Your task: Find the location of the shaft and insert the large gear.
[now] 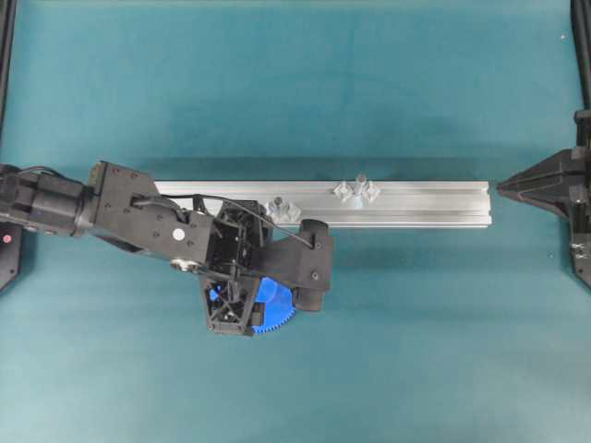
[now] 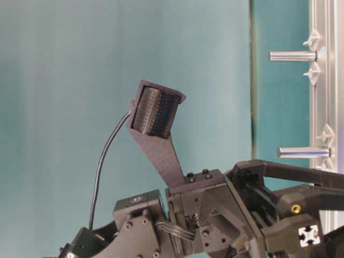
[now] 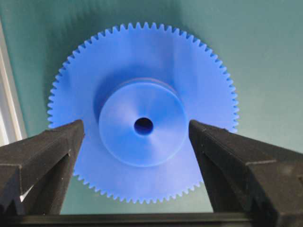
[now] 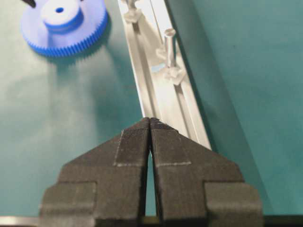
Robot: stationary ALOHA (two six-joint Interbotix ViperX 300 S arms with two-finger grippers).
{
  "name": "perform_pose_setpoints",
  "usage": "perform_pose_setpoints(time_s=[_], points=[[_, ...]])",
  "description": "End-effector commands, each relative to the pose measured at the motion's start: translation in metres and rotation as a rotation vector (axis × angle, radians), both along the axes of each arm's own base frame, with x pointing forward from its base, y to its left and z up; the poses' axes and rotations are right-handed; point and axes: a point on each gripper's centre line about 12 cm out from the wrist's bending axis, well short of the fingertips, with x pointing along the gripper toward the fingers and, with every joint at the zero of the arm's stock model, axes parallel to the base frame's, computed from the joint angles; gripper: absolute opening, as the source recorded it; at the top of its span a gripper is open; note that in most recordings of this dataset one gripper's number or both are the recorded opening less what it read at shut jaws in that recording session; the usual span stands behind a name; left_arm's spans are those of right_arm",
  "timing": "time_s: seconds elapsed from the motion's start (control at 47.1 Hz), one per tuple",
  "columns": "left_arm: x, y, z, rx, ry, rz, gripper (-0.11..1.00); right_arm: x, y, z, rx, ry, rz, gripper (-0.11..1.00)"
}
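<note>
A: On the teal table (image 1: 388, 101), at left: the left gripper (image 3: 137, 142), fingers (image 3: 42, 151) wide apart, either side of the gear's (image 3: 142, 111) hub, not touching it. No lettering can be read anywhere.

B: The gear?

A: Bright blue, flat on the table, fine teeth round the rim, raised hub, small dark hole. It lies just beside the rail (image 1: 434, 203).

B: Further right?

A: The shaft (image 1: 359, 181), a pale pin, stands on the rail between two clear brackets. Rightmost, the right gripper (image 4: 149, 124), fingers together, empty.
</note>
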Motion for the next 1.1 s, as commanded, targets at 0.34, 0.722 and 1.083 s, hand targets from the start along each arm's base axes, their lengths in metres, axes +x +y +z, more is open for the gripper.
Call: perform_pose_setpoints(time_s=[0.34, 0.722, 1.083], points=[[0.004, -0.003, 0.003, -0.003, -0.014, 0.002, 0.93, 0.000, -0.001, 0.000, 0.008, 0.002, -0.007, 0.02], [0.004, -0.003, -0.003, -0.002, -0.003, 0.002, 0.92, 0.001, -0.001, -0.001, 0.010, 0.003, -0.008, 0.02], [0.005, -0.003, -0.015, 0.001, 0.020, 0.002, 0.92, 0.000, 0.000, -0.003, 0.039, 0.004, -0.023, 0.02]])
